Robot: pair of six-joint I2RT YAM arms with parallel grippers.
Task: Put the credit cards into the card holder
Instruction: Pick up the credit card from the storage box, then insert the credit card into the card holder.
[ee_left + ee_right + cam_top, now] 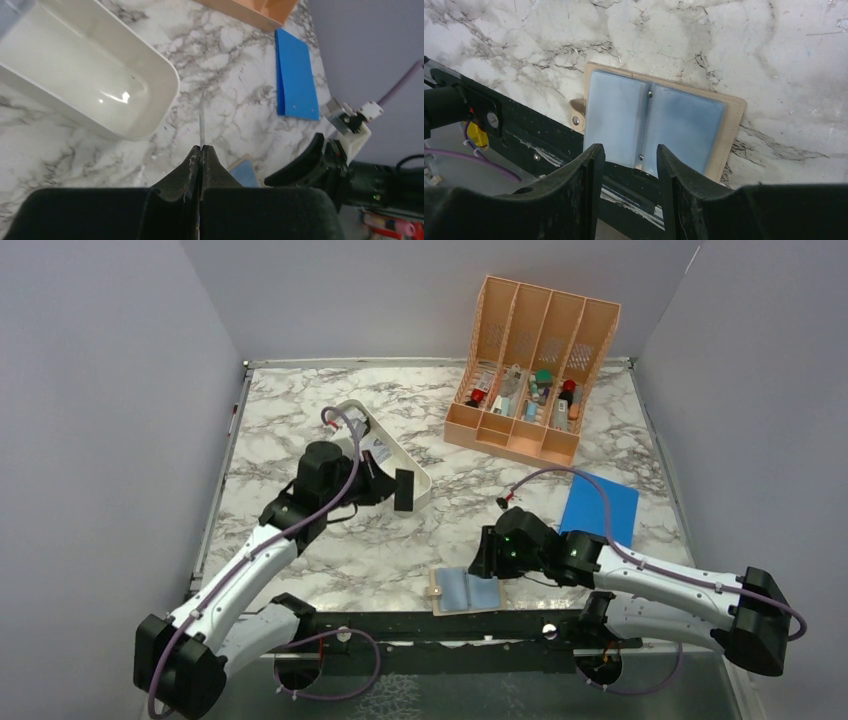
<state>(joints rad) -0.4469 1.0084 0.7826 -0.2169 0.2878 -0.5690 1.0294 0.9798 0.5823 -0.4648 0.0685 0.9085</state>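
Your left gripper (201, 150) is closed tight on a thin black plastic card (403, 489). The card sticks out past the fingertips and shows edge-on in the wrist view, held above the marbled surface (400, 560). The long white oblong tray (100, 85) sits just beside that gripper, on its left. The flat bright-blue rectangle (296, 75) lies well ahead of it to the right. Your right gripper (626, 160) hangs with its jaws apart, about half spread, and nothing is between them. Directly below and just ahead of its fingertips, the tan folding card holder (654, 120) lies flat and open at the near edge of the surface. Its blue-grey pockets face up and its small snap tab sticks out to the gripper's left. The holder is well apart from your left gripper and the card.
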